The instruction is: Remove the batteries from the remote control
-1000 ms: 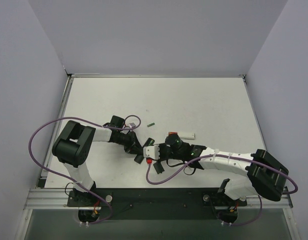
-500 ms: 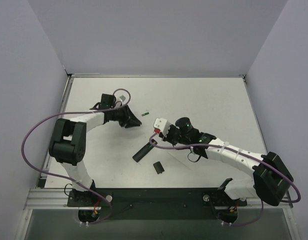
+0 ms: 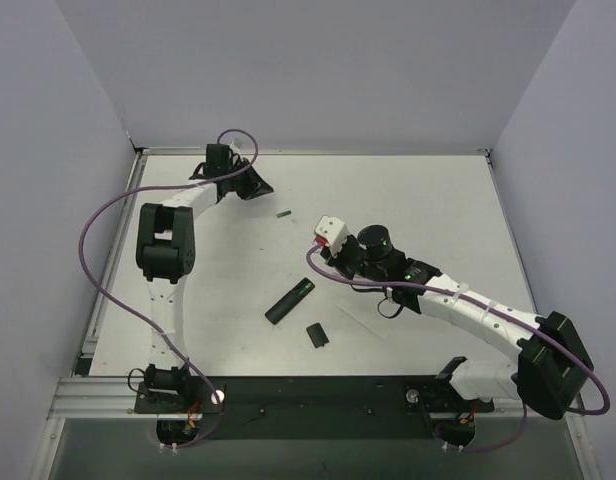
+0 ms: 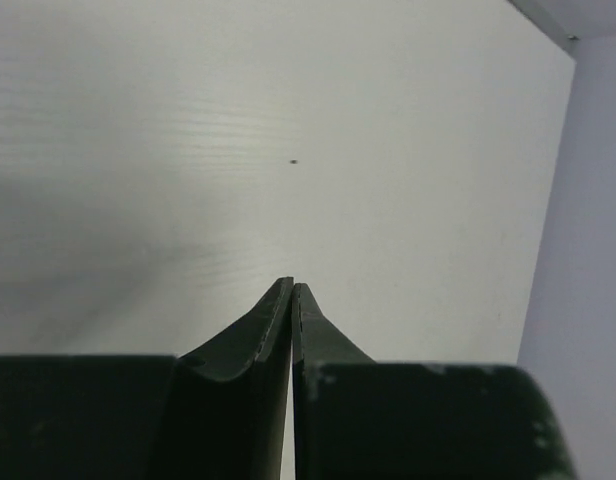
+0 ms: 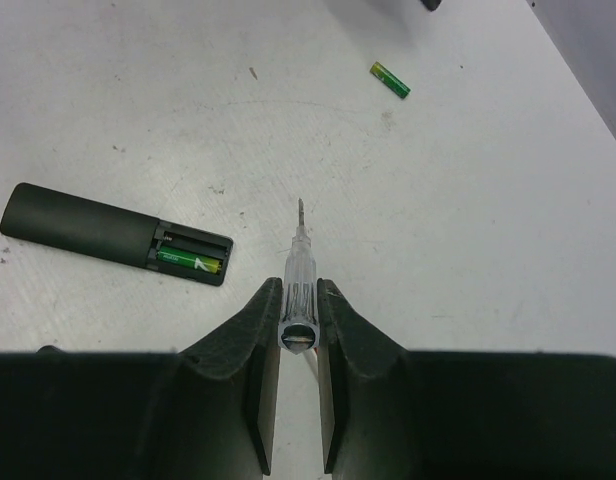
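Right gripper (image 5: 298,288), pinching the clear stick (image 5: 299,255), could skid the unheld remote control (image 5: 83,230) ahead-left instead of levering its battery (image 5: 191,261).

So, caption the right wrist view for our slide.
Right fingers grip clear screwdriver beside slim black remote; one green battery seated, another loose.

black remote control (image 3: 286,304) flat, slot open, one green battery (image 5: 191,261) inside; second battery (image 3: 284,212) loose, well apart
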Action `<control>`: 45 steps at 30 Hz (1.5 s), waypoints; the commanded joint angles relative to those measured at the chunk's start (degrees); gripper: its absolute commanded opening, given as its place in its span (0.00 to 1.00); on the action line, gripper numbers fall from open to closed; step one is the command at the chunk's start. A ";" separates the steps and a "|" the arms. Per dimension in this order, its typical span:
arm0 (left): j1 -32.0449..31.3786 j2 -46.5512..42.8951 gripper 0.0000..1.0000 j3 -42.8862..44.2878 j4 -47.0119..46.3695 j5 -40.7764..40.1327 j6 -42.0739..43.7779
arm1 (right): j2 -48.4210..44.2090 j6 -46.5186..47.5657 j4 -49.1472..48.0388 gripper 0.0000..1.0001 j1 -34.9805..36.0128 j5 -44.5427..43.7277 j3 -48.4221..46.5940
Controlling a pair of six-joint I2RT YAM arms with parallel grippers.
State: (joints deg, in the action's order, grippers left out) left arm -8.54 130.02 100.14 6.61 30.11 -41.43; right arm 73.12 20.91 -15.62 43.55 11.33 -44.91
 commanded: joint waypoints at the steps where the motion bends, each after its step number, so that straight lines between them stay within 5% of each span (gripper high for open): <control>1: 0.27 7.33 0.13 6.55 3.40 -1.10 1.00 | -4.74 -1.66 -1.96 0.00 0.22 0.97 2.10; 11: 0.19 15.18 0.13 10.61 4.46 0.83 -0.14 | -5.71 -1.83 -1.35 0.00 0.92 0.01 1.84; 45: 0.89 0.34 0.13 -2.23 12.34 -1.89 4.52 | -3.43 -2.97 1.03 0.00 0.75 2.11 1.75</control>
State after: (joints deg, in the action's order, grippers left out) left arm -8.43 135.68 98.89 10.59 31.46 -39.07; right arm 67.75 19.07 -14.87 43.97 10.94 -42.52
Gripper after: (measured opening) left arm 0.129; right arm 0.132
